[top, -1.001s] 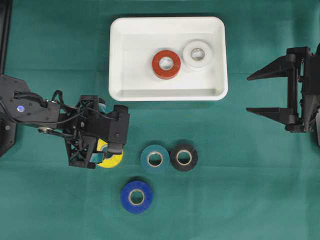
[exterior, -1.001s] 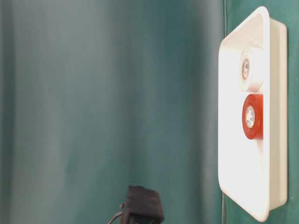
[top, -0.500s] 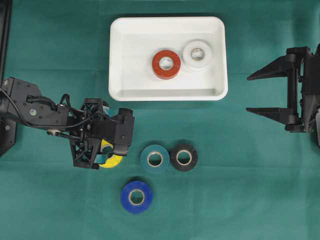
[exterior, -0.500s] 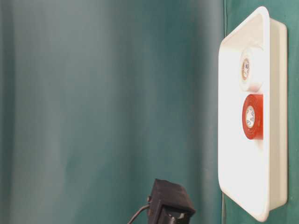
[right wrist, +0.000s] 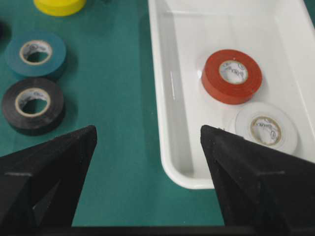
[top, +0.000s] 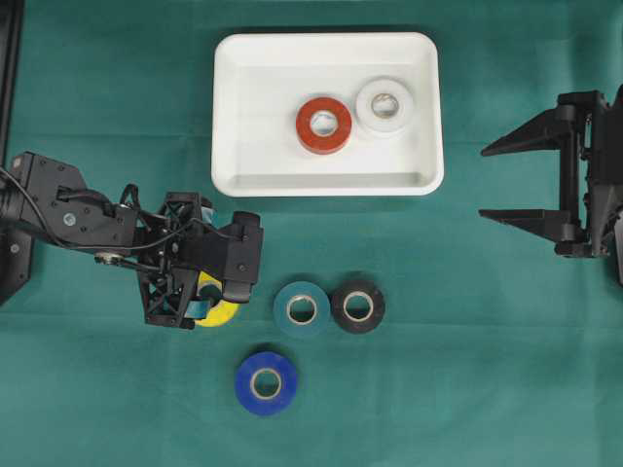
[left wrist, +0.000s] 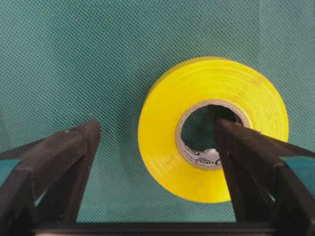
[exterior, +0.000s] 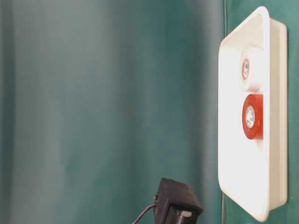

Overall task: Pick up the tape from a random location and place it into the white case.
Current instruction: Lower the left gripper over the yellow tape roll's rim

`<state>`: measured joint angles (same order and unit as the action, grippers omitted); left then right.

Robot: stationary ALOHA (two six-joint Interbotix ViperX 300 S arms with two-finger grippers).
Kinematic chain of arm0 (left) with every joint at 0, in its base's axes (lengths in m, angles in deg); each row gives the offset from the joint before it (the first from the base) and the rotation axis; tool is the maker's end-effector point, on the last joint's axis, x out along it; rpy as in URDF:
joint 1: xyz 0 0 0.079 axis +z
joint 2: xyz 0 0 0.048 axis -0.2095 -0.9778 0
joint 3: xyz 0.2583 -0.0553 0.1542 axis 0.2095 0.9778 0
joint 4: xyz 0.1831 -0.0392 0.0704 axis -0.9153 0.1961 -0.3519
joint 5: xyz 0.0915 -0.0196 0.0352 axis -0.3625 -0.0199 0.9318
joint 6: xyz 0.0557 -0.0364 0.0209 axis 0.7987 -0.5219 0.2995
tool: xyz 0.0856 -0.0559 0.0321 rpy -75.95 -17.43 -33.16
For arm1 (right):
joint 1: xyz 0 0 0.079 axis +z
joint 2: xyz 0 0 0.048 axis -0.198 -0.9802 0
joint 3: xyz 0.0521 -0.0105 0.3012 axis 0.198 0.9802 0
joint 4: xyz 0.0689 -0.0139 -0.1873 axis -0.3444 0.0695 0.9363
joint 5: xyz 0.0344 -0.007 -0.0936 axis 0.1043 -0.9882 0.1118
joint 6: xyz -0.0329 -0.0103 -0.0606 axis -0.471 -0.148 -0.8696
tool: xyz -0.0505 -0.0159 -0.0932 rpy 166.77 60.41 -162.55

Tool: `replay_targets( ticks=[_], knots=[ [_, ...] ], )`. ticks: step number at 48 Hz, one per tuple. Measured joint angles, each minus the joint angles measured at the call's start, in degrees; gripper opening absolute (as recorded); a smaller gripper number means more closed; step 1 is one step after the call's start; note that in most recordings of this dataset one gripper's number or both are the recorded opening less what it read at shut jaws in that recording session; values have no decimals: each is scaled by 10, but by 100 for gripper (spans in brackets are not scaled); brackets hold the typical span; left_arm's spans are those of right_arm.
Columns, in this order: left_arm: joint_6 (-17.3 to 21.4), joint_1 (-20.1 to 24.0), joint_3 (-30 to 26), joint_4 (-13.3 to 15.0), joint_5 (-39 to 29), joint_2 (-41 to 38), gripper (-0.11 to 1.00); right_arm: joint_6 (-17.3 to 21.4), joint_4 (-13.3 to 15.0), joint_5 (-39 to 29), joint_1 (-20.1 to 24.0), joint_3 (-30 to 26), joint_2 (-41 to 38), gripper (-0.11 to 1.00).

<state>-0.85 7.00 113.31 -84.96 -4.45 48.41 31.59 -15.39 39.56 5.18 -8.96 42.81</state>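
A green cloth covers the surface (top: pixel 506 389), and on it the white case (top: pixel 230 117) sits toward the far edge with a red roll (top: pixel 324 125) and a white roll (top: pixel 384 104) already lying flat inside, side by side. The left gripper (left wrist: pixel 155 132) is down over the yellow tape (left wrist: pixel 162 147), its jaws apart and straddling one wall of the roll: one finger (left wrist: pixel 246 152) reaches into the cardboard core, the other (left wrist: pixel 69 152) stands on the cloth well clear of the outer rim. The tape lies flat on the surface, not yet clamped. The right gripper (top: pixel 506 180) hangs wide open off to the side, holding nothing. Nearby on the cloth lie a teal roll (top: pixel 301 309) touching a black roll (top: pixel 357 306), and a blue roll (top: pixel 266 382) closer to the front. The risk as I see it is that the outer finger has far to travel, so closing may shove the roll sideways before it pinches. A grip on just one wall could also let the roll pivot and hang crooked, or slip out on the way to the case.
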Motion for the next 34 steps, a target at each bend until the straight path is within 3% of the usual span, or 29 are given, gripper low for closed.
replay_targets(
  ticks=[4,16,34],
  knots=[
    [0,0,0,0,0,0,75,0,0,0,0,0,1,85],
    [-1,0,0,0,-2,0,21,-1,0,0,0,0,1,85],
    [-2,0,-2,0,-4,0,21,0,0,0,0,0,0,85]
  ],
)
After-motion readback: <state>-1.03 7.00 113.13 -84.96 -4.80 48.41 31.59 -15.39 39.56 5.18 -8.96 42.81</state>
